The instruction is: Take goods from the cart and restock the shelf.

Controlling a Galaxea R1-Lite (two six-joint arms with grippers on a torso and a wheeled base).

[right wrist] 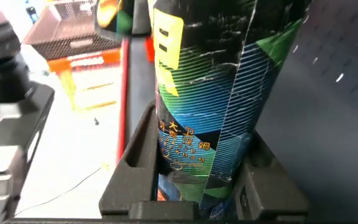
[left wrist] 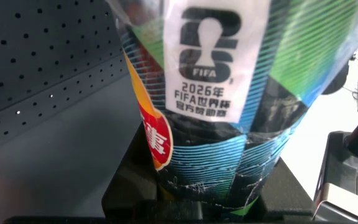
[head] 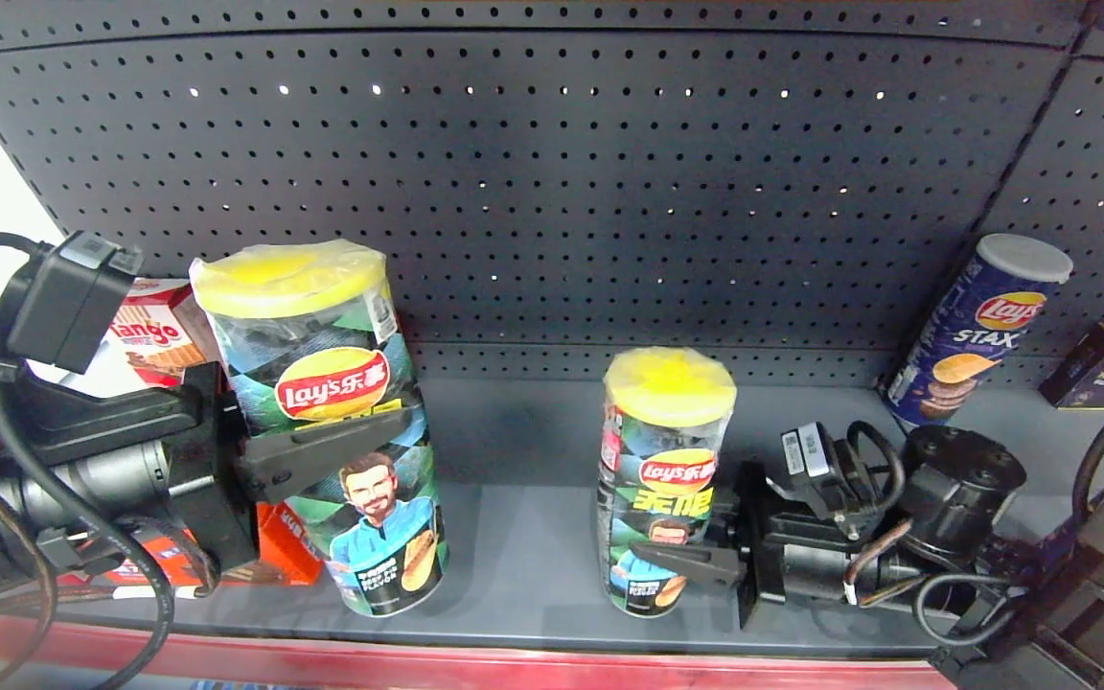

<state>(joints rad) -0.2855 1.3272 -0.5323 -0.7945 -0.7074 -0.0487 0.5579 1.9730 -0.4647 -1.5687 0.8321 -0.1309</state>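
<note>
Now my left arm lies flat, and my left claw pinches a tall round chip can at the front of the smooth grey shelf. My right arm lies low, and my right claw pinches a second chip can standing mid-shelf. Both have crinkly shiny wrap and yellow lids.

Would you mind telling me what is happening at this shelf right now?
The left gripper holds one yellow-lidded chip can upright at the left front of the shelf; the right gripper holds a second yellow-lidded can upright near the middle. A blue can leans against the back panel at the far right.
</note>
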